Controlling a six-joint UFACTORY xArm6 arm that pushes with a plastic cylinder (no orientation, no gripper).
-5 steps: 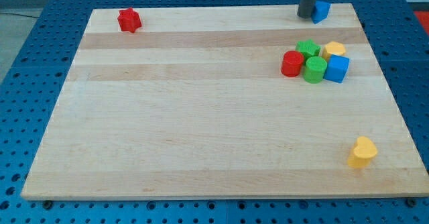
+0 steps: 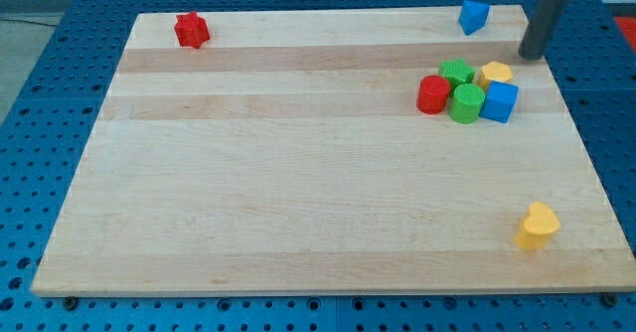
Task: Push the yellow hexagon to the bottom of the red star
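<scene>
Having swung away from the small blue block at the counter's top edge, my tip now sits just up-right of the yellow hexagon, apart from it. There is no end effector to open or close. The hexagon remains clustered with the red, green and blue blocks, far right of the red star. That suggests a leftward push comes next.

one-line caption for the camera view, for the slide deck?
My tip sits right of the yellow hexagon in the five-block cluster; red star far at top left.
</scene>
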